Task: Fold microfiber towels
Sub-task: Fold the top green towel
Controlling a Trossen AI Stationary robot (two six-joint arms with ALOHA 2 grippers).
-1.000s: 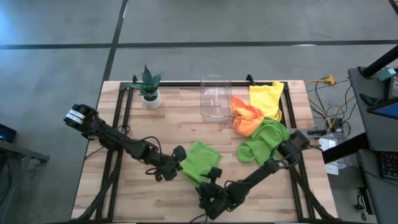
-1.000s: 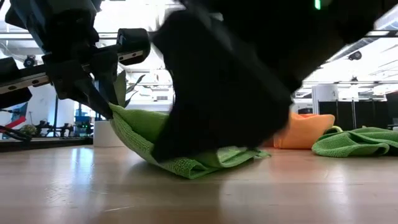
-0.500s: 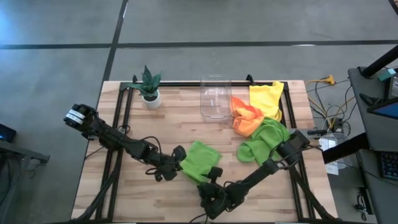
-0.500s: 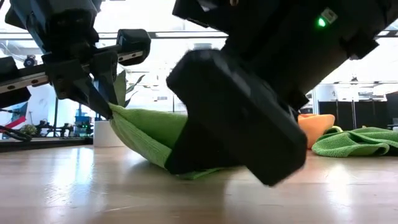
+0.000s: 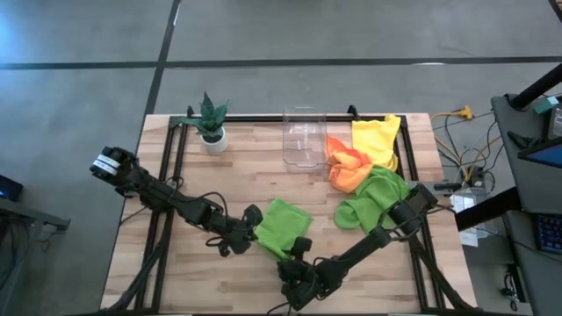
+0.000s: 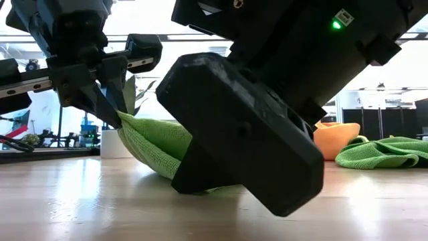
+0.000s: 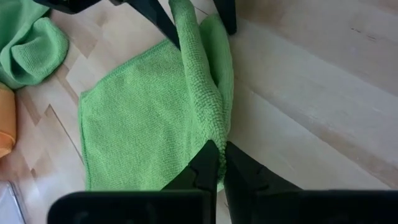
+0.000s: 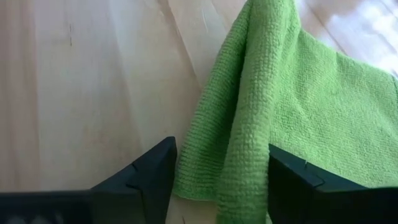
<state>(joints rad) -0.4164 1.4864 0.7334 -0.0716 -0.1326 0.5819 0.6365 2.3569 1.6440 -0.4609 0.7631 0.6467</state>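
Both pincers flank green towel (image 5: 283,226) edge; bare wood beyond.

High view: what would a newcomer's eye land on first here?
Both arms meet over one green towel near the table's front middle: the left gripper is shut on one corner, and the right gripper straddles its raised edge, fingers apart. Behind them, a bright heap of orange, yellow and green towels lies beside a clear bin.

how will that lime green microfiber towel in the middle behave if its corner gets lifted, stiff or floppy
Probably floppy: the lime green microfiber towel already sags and ridges where the left gripper pinches it. Likely light, since one pinched edge lifts it. Its looped weave looks grippy, so the right gripper should hold.
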